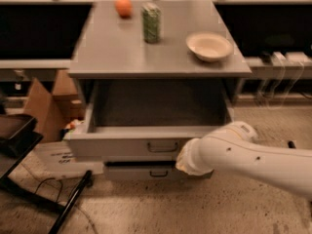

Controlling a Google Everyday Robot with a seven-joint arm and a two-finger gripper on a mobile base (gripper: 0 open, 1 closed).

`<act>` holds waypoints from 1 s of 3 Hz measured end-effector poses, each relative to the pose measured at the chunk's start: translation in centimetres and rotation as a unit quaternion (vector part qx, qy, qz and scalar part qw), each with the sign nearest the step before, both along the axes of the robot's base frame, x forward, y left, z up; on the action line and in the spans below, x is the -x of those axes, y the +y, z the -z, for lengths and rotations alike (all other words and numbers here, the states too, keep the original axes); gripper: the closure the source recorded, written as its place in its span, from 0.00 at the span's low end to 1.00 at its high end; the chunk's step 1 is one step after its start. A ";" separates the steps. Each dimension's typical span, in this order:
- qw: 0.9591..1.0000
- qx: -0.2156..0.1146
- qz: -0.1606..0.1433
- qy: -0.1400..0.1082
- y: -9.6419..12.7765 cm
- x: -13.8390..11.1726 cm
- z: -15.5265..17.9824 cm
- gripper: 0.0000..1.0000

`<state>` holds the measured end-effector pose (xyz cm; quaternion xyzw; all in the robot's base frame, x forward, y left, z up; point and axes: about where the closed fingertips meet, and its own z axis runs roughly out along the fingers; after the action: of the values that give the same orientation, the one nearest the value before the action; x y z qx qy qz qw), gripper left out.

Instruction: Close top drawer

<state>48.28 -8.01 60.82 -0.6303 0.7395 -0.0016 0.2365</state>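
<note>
The wide gray box-shaped top drawer [122, 147] stands part-way out of the gray metal cabinet [161, 57], its deep inside open to view; the white arm's gripper [184, 158] sits at the lower edge of the drawer front, at the cabinet's right-hand side, just beside the small dark wire handle [162, 146]; whether the gripper is released or clenched cannot be told, as the arm's rounded end hides it.

The main risk, as I judge it, is the off-centre contact; a push right of the handle may skew the drawer on its runners and jam it short of the cabinet; the gripper also rides low, so it may slip off the front and catch the shorter gray drawer [141, 172] beneath, which looks slightly proud of the cabinet; a hard slam may shake the cabinet top, where a tall green can [151, 22] could topple and a round orange fruit [124, 6] could roll; the shallow cream bowl [209, 46] looks steadier.

Left of the cabinet lean a brown cardboard box [46, 101] and a black frame [19, 140]; dark cables [34, 184] trail on the floor before it; none lies in the drawer's path.
</note>
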 end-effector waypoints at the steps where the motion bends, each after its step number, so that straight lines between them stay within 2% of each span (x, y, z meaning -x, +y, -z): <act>1: 1.000 0.000 0.000 0.000 0.0 0.0 0.0 1.00; 2: 1.000 0.003 -0.004 -0.007 -0.2 -3.5 -0.8 1.00; 3: 0.999 0.034 -0.027 0.013 -1.8 -9.2 0.7 1.00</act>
<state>57.47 -9.78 60.14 -0.6577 0.7245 -0.0122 0.2058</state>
